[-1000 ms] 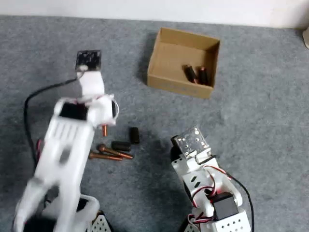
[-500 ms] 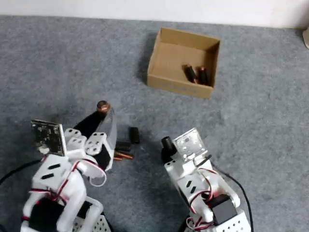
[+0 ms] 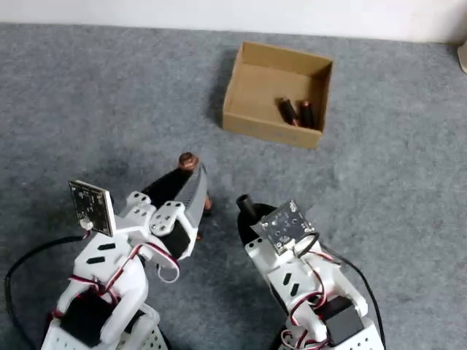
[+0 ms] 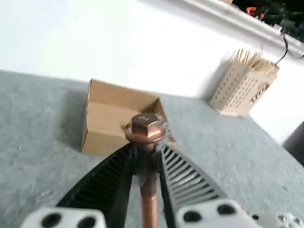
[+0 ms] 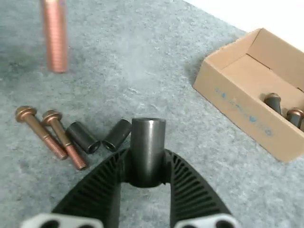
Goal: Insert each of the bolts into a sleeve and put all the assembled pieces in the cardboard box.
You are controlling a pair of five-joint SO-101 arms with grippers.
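Grey carpeted table (image 3: 109, 95), left gripper (image 4: 146, 151) clamped on bolt (image 4: 145, 127) — upright, head up, right gripper (image 5: 147, 157) clasping sleeve (image 5: 148, 137) — crosswise between fingers.

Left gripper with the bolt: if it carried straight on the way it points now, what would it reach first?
Probably the cardboard box: it lies straight beyond the bolt held in the left gripper, with carpet between. Depth is unclear, so the gripper might pass above it.
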